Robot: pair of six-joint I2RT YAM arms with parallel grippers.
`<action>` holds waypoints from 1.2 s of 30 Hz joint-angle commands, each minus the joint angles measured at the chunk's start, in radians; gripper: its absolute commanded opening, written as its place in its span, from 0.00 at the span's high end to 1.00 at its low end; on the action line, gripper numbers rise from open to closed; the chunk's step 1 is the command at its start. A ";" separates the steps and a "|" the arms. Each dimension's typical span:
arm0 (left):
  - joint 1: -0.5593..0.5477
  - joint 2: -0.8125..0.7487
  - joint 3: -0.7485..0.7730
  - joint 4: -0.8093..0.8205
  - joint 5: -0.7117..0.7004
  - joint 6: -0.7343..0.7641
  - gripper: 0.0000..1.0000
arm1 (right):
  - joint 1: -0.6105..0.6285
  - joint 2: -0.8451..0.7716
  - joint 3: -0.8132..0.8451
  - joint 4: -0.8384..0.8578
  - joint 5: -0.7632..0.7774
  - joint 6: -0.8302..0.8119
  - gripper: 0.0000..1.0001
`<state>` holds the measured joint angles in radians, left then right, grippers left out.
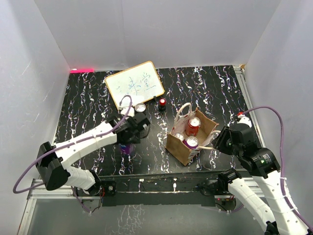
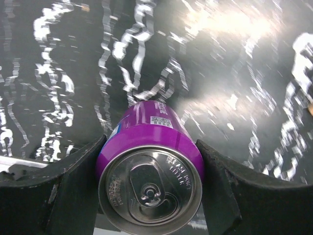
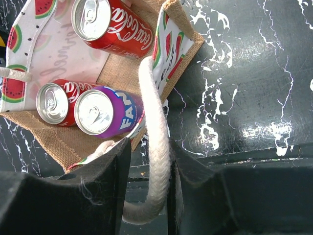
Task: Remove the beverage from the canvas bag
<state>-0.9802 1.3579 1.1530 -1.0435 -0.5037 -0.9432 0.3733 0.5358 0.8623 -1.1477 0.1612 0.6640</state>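
Task item: purple can (image 2: 149, 171), out of the bag, upright, its lid facing the left wrist camera at lower centre of that view.
Left hand (image 2: 150, 147): clenched on the purple can, one finger pressed to each side of its wall.
Can contact: whether its base touches the tabletop (image 1: 88, 112) cannot be told.
Canvas bag (image 1: 177, 149): stands open right of centre in the overhead view, just right of the held can and apart from it.
Right hand (image 3: 146, 164): part open around one white cord handle (image 3: 154, 107) at the bag's near rim.
Step in hand (judged): setting the removed can down left of the bag while the other hand steadies the bag.
Doing it well: lower the can plumb until its base sits flat. Spread the fingers clear of both sides before lifting straight up. Hold the handle taut without pulling, as a tug could tip the bag and the cans inside.
Purple cans: two, one held, one Fanta can (image 3: 105, 112) in the bag.
Red cola cans (image 3: 110, 24): two, both in the bag.
Cans in bag: three.
Cord handles: two.
Other tabletop items: one whiteboard (image 1: 134, 84); one silver-topped can (image 1: 141, 107); one small red can (image 1: 162, 104), both just below the board.
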 commanded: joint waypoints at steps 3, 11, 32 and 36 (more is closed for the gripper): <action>0.236 -0.078 0.009 -0.020 -0.202 0.039 1.00 | 0.006 -0.010 -0.009 0.046 0.012 0.011 0.65; 0.487 0.004 0.040 0.122 -0.251 -0.028 1.00 | 0.006 -0.015 -0.009 0.036 0.022 0.027 0.65; 0.651 0.145 -0.040 0.501 -0.177 0.128 1.00 | 0.007 -0.016 -0.016 0.063 -0.033 -0.031 0.62; 0.665 0.150 -0.060 0.529 -0.175 0.138 1.00 | 0.007 -0.036 -0.019 0.069 -0.037 -0.037 0.60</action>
<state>-0.3336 1.5185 1.0973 -0.5789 -0.6323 -0.8291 0.3733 0.5205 0.8524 -1.1397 0.1303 0.6483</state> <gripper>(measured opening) 0.644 0.386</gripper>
